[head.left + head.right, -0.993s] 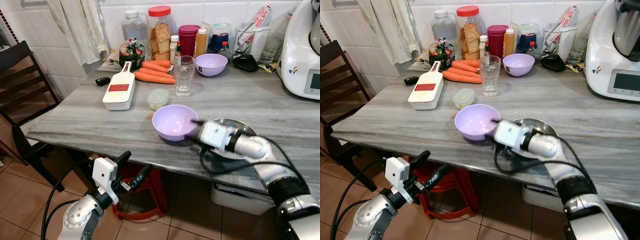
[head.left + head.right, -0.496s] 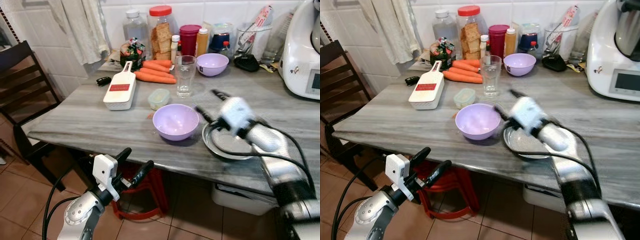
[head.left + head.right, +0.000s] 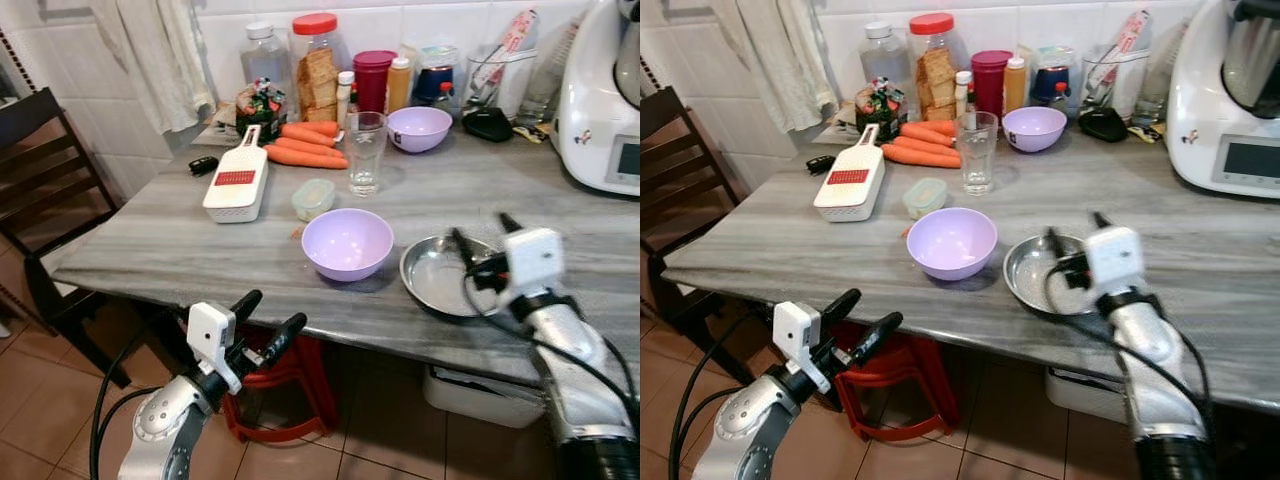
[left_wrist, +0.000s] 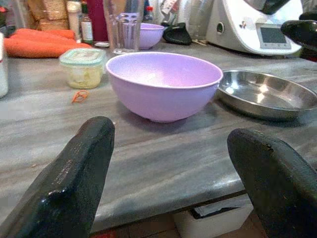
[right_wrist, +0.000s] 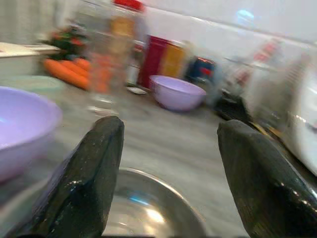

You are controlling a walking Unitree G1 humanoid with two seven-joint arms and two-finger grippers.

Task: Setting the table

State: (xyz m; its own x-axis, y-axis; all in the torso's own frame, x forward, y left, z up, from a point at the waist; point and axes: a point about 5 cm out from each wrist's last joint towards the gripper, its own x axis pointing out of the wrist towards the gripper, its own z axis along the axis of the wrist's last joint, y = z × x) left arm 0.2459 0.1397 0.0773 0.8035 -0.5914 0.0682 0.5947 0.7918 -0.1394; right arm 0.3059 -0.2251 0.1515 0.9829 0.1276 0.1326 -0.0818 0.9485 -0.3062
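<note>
A lilac bowl (image 3: 347, 242) stands near the front of the grey table (image 3: 170, 240), with a steel plate (image 3: 438, 277) just to its right. My right gripper (image 3: 484, 232) hovers open over the plate's right side, nothing between its fingers. Below the table's front edge my left gripper (image 3: 268, 320) is open and empty, pointing at the bowl (image 4: 163, 84) and the plate (image 4: 267, 93). A second lilac bowl (image 3: 421, 128) and a clear glass (image 3: 366, 152) stand further back.
Carrots (image 3: 307, 146), a white grater (image 3: 236, 185), a small lidded tub (image 3: 315, 198), jars and bottles crowd the back. A white kitchen machine (image 3: 605, 110) stands at the right. A dark chair (image 3: 45, 190) is at the left, a red stool (image 3: 285, 395) under the table.
My right gripper let go of the lilac bowl's rim, rose, and swung right to hover over the steel plate. The bowl stays put. The left arm barely moved.
</note>
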